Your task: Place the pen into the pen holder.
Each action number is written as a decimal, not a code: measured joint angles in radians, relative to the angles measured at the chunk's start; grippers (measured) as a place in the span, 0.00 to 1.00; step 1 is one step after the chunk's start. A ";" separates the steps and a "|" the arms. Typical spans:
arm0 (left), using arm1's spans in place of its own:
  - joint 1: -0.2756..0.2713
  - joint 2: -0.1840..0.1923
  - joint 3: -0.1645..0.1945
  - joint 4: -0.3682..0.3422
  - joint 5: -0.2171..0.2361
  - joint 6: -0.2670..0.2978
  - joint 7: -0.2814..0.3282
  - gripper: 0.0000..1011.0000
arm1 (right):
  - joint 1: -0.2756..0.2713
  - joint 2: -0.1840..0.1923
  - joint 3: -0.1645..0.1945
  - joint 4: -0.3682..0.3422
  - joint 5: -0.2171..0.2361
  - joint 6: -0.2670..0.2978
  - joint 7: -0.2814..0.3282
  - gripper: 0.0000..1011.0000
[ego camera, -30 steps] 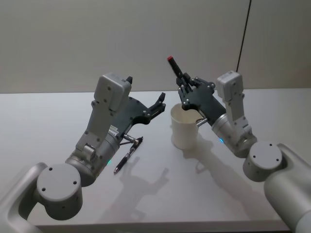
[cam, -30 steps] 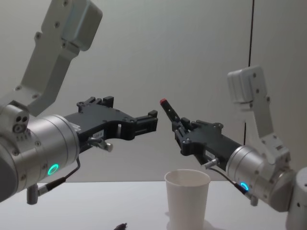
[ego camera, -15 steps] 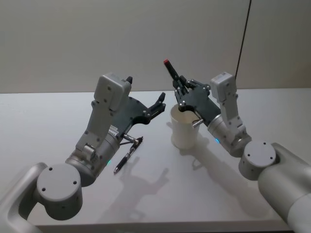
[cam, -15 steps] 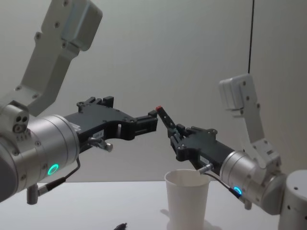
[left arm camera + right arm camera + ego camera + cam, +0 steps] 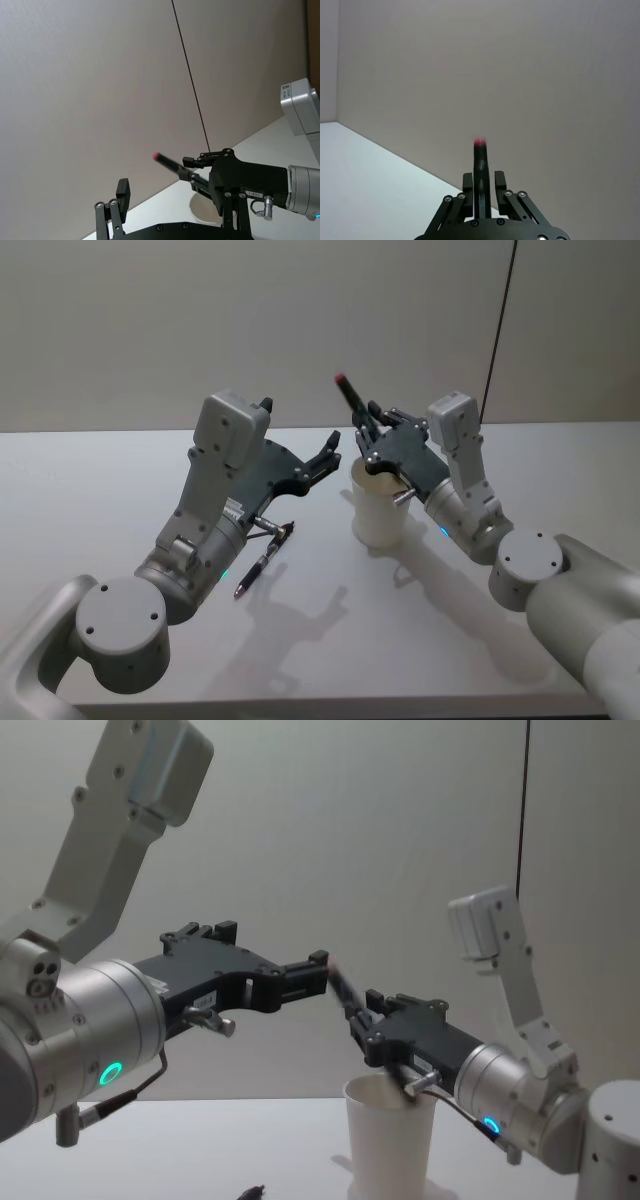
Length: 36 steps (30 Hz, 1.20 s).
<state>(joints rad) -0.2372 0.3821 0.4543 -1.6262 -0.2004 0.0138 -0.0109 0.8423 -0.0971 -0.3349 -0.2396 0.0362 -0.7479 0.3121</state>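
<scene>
Plainly, with the right gripper (image 5: pixel 368 426) opening around the pen (image 5: pixel 352 398), tilted toward 11 o'clock over the pen holder (image 5: pixel 378 520) at the middle of the counter (image 5: pixel 100 490), releasing now could catch the rim and topple it; the left gripper (image 5: pixel 328 455), spread open, idles at its 9 o'clock.

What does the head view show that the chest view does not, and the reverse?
Head view: the cup's open mouth from above, and a second pen lying full length on the table. Chest view: the cup's tapered side in profile, with the right gripper just over its rim. Both: the right gripper opening around a red-tipped pen, tilted, and the open left gripper facing it.
</scene>
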 joint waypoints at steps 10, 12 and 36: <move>0.000 0.000 0.000 0.000 0.000 0.000 0.000 0.99 | 0.031 -0.010 0.012 0.066 0.001 -0.030 0.008 0.51; 0.000 0.000 0.000 0.000 0.000 0.000 0.000 0.99 | 0.037 -0.011 0.014 0.077 0.002 -0.035 0.010 0.56; 0.000 0.000 0.000 0.000 0.000 0.000 0.000 0.99 | 0.047 -0.013 0.052 0.093 0.018 -0.076 0.022 0.99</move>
<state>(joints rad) -0.2372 0.3821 0.4542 -1.6262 -0.2004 0.0138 -0.0109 0.8889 -0.1097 -0.2831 -0.1470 0.0541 -0.8239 0.3337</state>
